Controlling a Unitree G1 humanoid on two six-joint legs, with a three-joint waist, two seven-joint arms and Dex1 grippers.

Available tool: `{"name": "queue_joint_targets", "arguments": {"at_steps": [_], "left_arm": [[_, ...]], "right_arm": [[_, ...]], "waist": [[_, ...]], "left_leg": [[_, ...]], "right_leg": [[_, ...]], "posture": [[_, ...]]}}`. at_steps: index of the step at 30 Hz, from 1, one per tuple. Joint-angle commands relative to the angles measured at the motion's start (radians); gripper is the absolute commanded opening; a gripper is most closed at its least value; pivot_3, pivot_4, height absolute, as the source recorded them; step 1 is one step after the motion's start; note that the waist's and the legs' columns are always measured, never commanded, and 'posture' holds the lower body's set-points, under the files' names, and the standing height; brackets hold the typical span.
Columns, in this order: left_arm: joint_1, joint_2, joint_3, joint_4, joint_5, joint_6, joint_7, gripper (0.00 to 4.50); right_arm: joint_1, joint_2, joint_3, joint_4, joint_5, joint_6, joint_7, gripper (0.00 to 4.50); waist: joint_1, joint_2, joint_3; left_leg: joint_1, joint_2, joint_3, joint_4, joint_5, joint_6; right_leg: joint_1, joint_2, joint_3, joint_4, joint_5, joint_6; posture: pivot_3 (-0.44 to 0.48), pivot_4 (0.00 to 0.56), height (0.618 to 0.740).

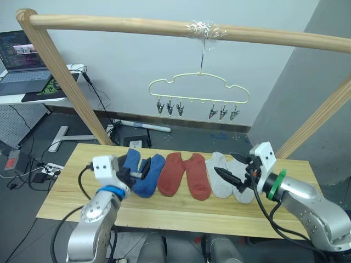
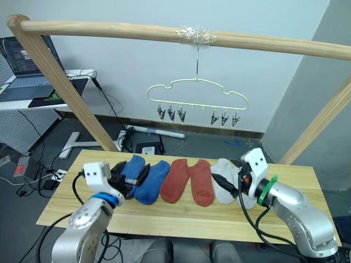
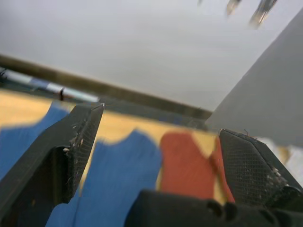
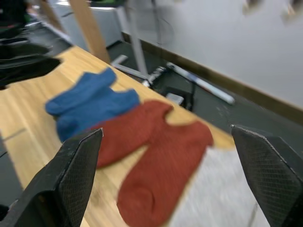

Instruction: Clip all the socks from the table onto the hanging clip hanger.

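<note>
No socks [image 1: 184, 174] clipped yet; all six flat on table [image 1: 181, 211], hanger clips [image 1: 198, 111] bare, both grippers [image 1: 138, 176] [image 1: 224, 176] open, empty.

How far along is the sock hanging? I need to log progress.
Nothing is clipped yet: the clip hanger hangs with bare clips, and all six socks lie on the table. The left gripper is open over the blue pair; the right gripper is open over the grey pair. All six remain.

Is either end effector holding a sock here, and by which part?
Nothing is held. The left end effector and right end effector are both open above the soft fabric socks, which lie flat.
</note>
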Motion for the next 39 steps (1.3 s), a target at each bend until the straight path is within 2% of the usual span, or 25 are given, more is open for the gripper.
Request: {"name": "queue_joint_targets", "arguments": {"at_steps": [1, 4, 8, 13, 17, 21, 29, 39], "left_arm": [[-0.033, 0.014, 0.013, -0.041, -0.017, 0.021, 0.002, 4.47], [-0.037, 0.015, 0.014, -0.043, -0.018, 0.030, 0.003, 4.47], [-0.208, 0.025, -0.003, 0.020, 0.023, 0.038, 0.035, 3.66], [-0.277, 0.020, -0.012, 0.045, 0.040, 0.044, 0.052, 3.66], [-0.330, 0.015, -0.033, 0.091, 0.062, 0.033, 0.056, 3.66], [-0.367, 0.011, -0.047, 0.130, 0.079, 0.017, 0.060, 2.85], [-0.380, 0.017, -0.056, 0.154, 0.094, 0.009, 0.055, 2.85], [-0.479, 0.008, -0.071, 0.313, 0.118, -0.055, 0.042, 2.85]], "right_arm": [[-0.047, -0.015, -0.031, -0.025, 0.055, 0.039, 0.013, 4.50], [-0.054, -0.018, -0.033, -0.025, 0.065, 0.051, 0.009, 4.50], [-0.278, -0.010, -0.047, 0.026, 0.142, 0.126, 0.014, 4.50], [-0.366, -0.016, -0.060, 0.035, 0.191, 0.173, 0.005, 4.50], [-0.424, -0.022, -0.069, 0.039, 0.221, 0.203, 0.000, 4.50], [-0.471, -0.023, -0.080, 0.042, 0.256, 0.236, -0.013, 4.50], [-0.496, -0.039, -0.089, 0.046, 0.277, 0.254, -0.029, 4.50], [-0.456, -0.012, -0.081, -0.018, 0.299, 0.277, -0.099, 4.50]], "waist": [[0.000, 0.000, 0.000], [0.000, 0.000, 0.000], [-0.001, 0.001, 0.006], [-0.002, 0.001, 0.007], [-0.001, 0.002, 0.011], [-0.001, 0.002, 0.017], [-0.004, 0.002, 0.030], [-0.004, 0.002, 0.032]], "left_leg": [[0.000, 0.000, 0.000, 0.000, 0.000, 0.000], [0.000, 0.000, 0.000, -0.001, 0.000, 0.000], [-0.002, 0.000, -0.001, -0.001, 0.000, 0.000], [0.003, 0.000, -0.002, 0.000, 0.003, 0.004], [-0.002, 0.000, -0.001, 0.000, 0.003, 0.004], [-0.002, 0.000, -0.002, 0.000, 0.003, 0.004], [-0.004, 0.000, -0.002, -0.001, 0.003, 0.004], [-0.005, 0.000, -0.002, 0.000, 0.003, 0.004]], "right_leg": [[0.000, 0.000, 0.000, 0.000, 0.000, 0.000], [0.000, 0.000, 0.000, 0.000, 0.000, 0.001], [-0.002, 0.000, -0.001, 0.000, 0.001, 0.000], [0.005, 0.001, -0.001, -0.003, 0.005, 0.000], [0.000, 0.000, -0.001, -0.002, 0.005, 0.000], [-0.001, 0.001, -0.001, -0.001, 0.005, 0.000], [-0.002, 0.001, -0.001, -0.002, 0.004, 0.001], [-0.003, 0.001, -0.001, -0.002, 0.004, 0.001]], "posture": [[0.055, 0.144, 0.740], [0.055, 0.144, 0.740], [0.039, 0.166, 0.740], [0.038, 0.185, 0.740], [0.032, 0.196, 0.740], [0.019, 0.206, 0.740], [0.004, 0.206, 0.740], [-0.021, 0.212, 0.740]]}}
